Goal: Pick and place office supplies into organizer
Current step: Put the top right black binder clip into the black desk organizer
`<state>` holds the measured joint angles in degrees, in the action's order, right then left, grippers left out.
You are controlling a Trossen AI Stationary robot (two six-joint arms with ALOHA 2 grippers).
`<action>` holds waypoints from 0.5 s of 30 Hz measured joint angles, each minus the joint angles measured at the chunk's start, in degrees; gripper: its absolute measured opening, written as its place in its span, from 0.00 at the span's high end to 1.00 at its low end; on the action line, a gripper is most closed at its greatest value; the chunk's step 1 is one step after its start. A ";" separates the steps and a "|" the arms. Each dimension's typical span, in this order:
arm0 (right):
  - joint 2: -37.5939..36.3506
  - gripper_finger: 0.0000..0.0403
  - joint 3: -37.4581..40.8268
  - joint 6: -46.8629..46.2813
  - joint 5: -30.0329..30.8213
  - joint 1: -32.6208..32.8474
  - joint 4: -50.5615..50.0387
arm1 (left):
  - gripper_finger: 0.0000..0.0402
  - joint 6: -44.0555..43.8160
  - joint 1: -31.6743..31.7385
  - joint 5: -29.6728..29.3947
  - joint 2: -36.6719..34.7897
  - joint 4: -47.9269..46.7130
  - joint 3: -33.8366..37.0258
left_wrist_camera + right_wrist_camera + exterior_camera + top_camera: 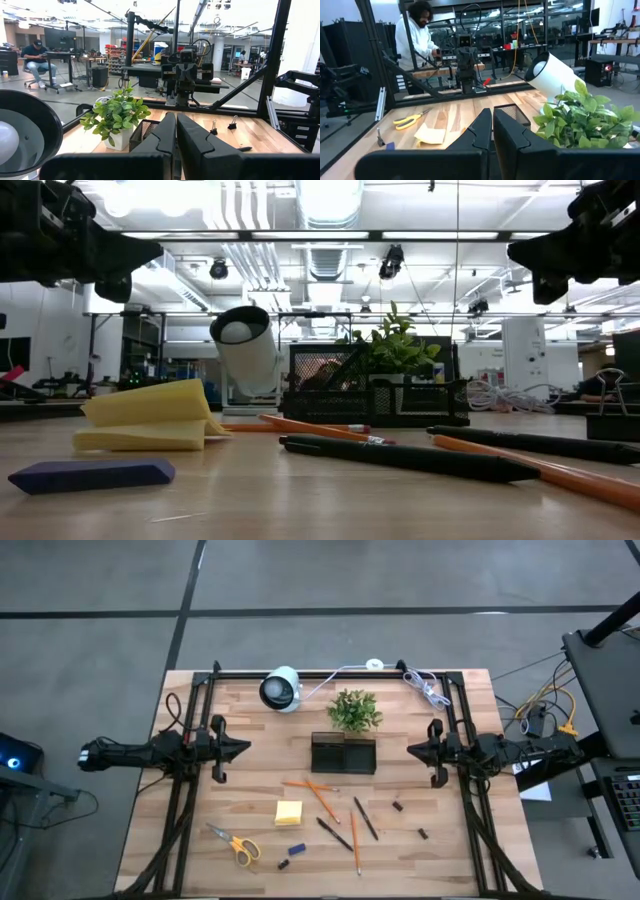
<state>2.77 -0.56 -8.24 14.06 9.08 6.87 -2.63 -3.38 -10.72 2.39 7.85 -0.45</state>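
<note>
High view shows both arms parked at the table's sides, nothing picked up. Your left gripper and right gripper both have their fingers pressed together on nothing, pointing inward at each other across the organizer. That tray sits mid-table, just in front of the potted plant and beside the white lamp.

All supplies lie loose on the near half of the table, in front of the organizer and lower than both grippers:
- Sticky-note pad: nearer your left arm. Judged light and soft; the top sheets lift in the low view, so pinch across the full stack at opposite edges.
- Scissors: near the front left corner. Judged the heaviest item, stiff; take them at the yellow handles.
- Orange pencils and dark pens: central, some crossing or touching. Judged light, rigid and prone to roll; grip at mid-length, across the shaft.
- Blue block: near the front, between scissors and pens. Small and stiff; a simple side pinch should do.
- Dark clips: nearer your right arm. Tiny and easily pushed away.

Neither gripper is near any item; you must open the fingers before descending.
</note>
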 joint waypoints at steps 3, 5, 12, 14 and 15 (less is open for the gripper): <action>0.01 0.98 -0.01 -1.97 1.07 0.01 0.63 | 1.00 -0.07 -0.02 0.02 -0.02 2.02 -0.01; 0.01 0.98 -0.02 -3.43 2.25 0.02 1.77 | 1.00 -0.07 -0.02 0.02 0.00 3.57 -0.01; -0.01 0.98 0.00 -16.71 10.43 0.00 6.03 | 1.00 -5.31 0.00 -0.46 0.00 14.22 0.00; -0.01 0.98 -0.02 -21.22 13.83 0.00 6.01 | 1.00 -12.67 -0.02 -1.61 -0.02 17.39 0.00; 0.02 0.98 -0.01 -22.60 14.95 0.00 5.95 | 1.00 -15.35 -0.02 -2.22 -0.02 18.12 -0.01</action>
<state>2.79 -0.57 -30.84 29.01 9.08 12.81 -17.99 -3.40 -12.94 2.37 25.97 -0.46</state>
